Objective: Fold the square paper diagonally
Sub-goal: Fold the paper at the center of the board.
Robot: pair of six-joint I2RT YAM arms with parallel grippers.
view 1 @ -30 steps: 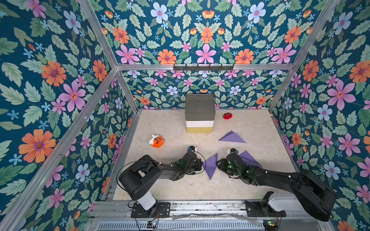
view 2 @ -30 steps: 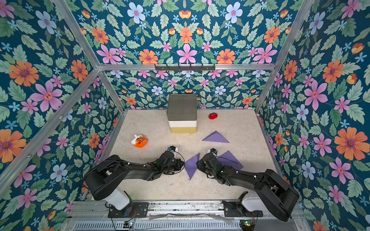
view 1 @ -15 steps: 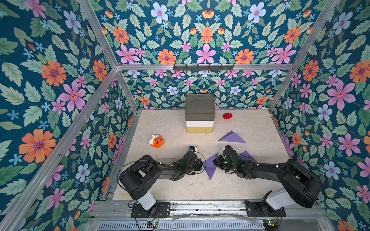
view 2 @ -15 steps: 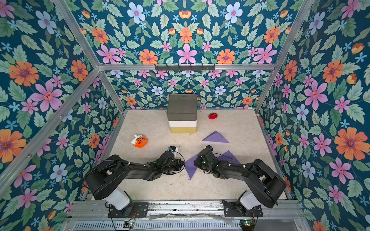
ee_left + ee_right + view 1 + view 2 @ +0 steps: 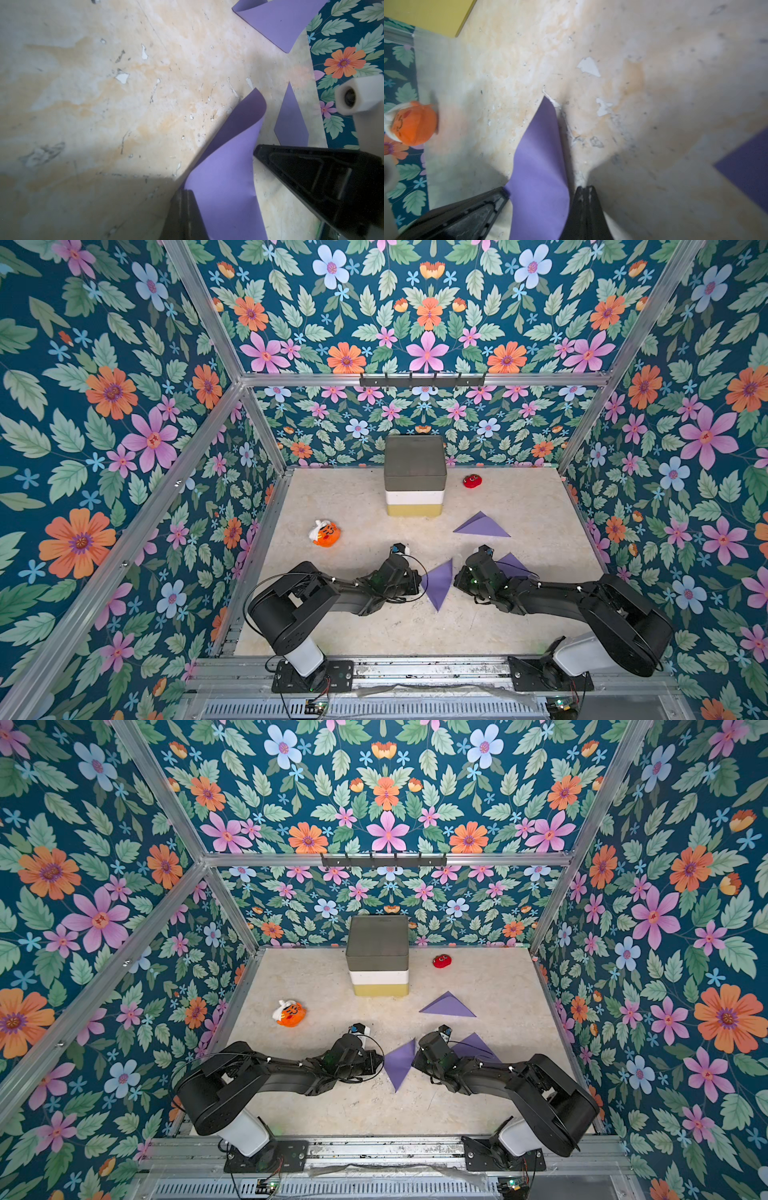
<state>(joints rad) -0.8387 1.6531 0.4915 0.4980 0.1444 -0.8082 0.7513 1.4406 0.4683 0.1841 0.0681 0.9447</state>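
The purple paper [image 5: 438, 583] [image 5: 400, 1063] lies near the table's front, folded over into a narrow pointed shape with one flap curling up off the surface [image 5: 224, 166] [image 5: 539, 166]. My left gripper [image 5: 417, 578] [image 5: 185, 199] is shut, its tips against the paper's left edge. From the other side my right gripper [image 5: 457, 578] [image 5: 584, 197] is shut too, pressed to the paper's right edge. No paper shows between either pair of pads. Both arms lie low over the table, facing each other.
Two more purple folded triangles lie to the right, one [image 5: 482, 526] further back and one [image 5: 513, 564] partly under the right arm. A grey, white and yellow stack of boxes [image 5: 415, 477] stands at the back, with a red toy [image 5: 472, 481] beside it. An orange plush [image 5: 325, 533] sits to the left.
The right gripper has closed and its arm has drawn back slightly from the paper. The left arm and the paper have stayed where they were.
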